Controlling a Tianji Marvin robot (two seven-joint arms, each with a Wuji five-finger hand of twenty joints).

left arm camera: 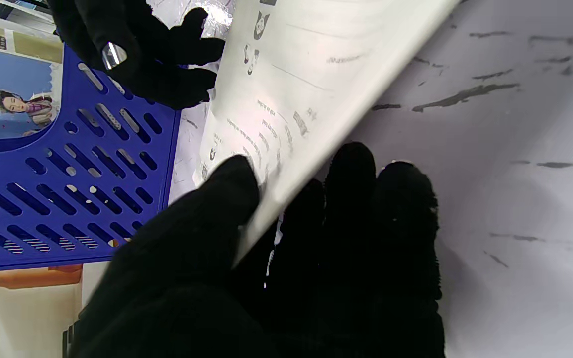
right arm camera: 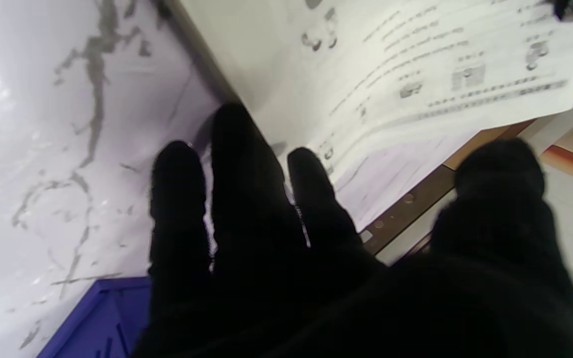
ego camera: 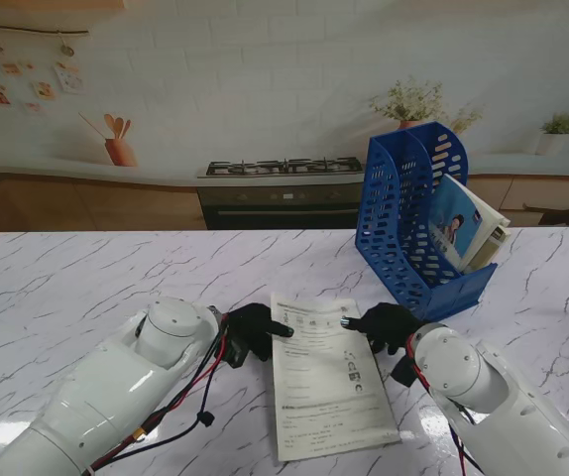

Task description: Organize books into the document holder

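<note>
My left hand [ego camera: 250, 330] pinches the booklet [ego camera: 326, 372] edge, thumb on top; my right hand [ego camera: 388, 324] spread open beside its opposite edge, holding nothing.

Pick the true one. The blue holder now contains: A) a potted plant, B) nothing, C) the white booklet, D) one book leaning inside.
D: a book with a light-blue cover leans inside the holder, while the white booklet lies on the table.
</note>
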